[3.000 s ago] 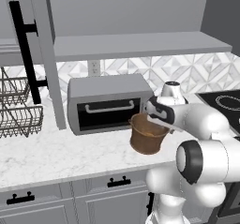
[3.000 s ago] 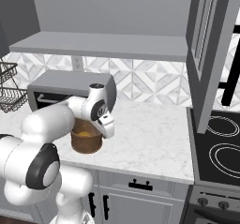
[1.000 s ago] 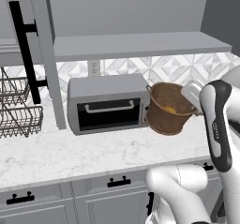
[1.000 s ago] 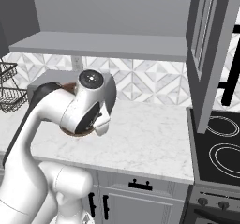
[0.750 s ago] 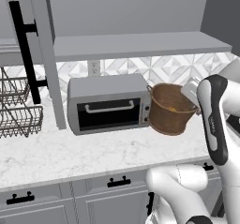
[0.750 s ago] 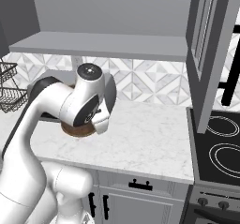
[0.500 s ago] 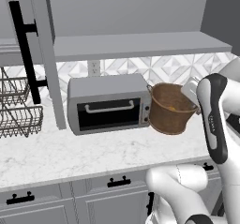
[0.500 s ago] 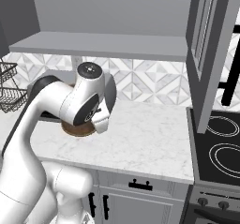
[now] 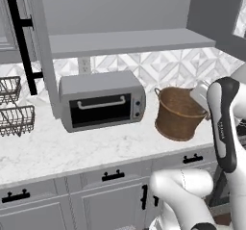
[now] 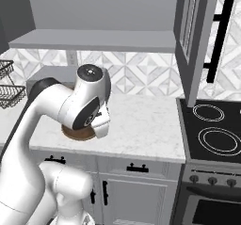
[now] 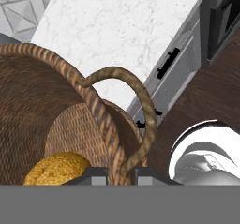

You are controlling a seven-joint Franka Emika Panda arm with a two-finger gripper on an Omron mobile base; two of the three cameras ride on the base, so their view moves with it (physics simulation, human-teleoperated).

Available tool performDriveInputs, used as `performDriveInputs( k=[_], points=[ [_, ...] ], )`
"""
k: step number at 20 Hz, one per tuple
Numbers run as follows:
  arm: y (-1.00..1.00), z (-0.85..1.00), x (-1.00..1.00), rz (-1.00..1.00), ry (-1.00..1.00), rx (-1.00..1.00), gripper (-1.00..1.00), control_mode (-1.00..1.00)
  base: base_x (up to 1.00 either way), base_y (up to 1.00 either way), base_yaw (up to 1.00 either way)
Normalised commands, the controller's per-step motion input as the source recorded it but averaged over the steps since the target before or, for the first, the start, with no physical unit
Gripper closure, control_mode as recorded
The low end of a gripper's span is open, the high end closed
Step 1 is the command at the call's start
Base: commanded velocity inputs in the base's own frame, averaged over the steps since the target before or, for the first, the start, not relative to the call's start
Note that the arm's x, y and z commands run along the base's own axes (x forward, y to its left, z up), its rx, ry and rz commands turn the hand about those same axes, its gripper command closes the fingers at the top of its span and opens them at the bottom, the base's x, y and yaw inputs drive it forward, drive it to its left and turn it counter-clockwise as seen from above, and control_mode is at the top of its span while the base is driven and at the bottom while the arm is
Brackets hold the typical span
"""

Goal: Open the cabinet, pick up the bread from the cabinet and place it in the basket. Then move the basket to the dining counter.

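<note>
Two dark fingertips of the gripper (image 11: 121,172) sit clamped on the rim of the basket (image 11: 56,124), right at the foot of one loop handle (image 11: 136,106) that arches up from the weave. Inside the basket, the bread (image 11: 56,169) lies on the woven bottom, a rounded yellow-orange lump close to the wall nearest the fingers.

In the left base view the basket (image 9: 180,112) hangs tilted, its mouth leaning toward the arm, with the hand meeting its right rim; the gripper (image 9: 201,95) itself is mostly covered by the white forearm. The basket appears lifted clear of the marble worktop (image 9: 72,147), though from this angle the gap under its base is hard to judge. In the right base view only a brown sliver of the basket (image 10: 77,133) shows under the arm's big wrist joint.

Just left of the basket stands a grey toaster oven (image 9: 101,106) on the worktop, and farther left are dark wire racks (image 9: 14,113). Below the worktop run grey drawers (image 9: 113,175) with short black handles. Above, the cabinet (image 9: 125,17) stands open, its door (image 9: 41,46) swung out edge-on with the long black bar handle (image 9: 24,46) facing left. To the right, a black stovetop (image 10: 214,134) adjoins the worktop.
</note>
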Motion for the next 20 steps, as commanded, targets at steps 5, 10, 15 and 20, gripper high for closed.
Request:
performDriveInputs(
  k=[5,10,15,20],
  points=[
    [0.00,0.00,0.00,0.00,0.00,0.00,1.00,1.00,-1.00,-0.19,-0.52],
    [0.00,0.00,0.00,0.00,0.00,0.00,1.00,1.00,-0.77,-0.66,-0.53],
    [0.00,0.00,0.00,0.00,0.00,0.00,1.00,1.00,-0.08,-0.40,-0.75],
    [0.00,0.00,0.00,0.00,0.00,0.00,1.00,1.00,0.00,-0.24,-0.87]
  ],
)
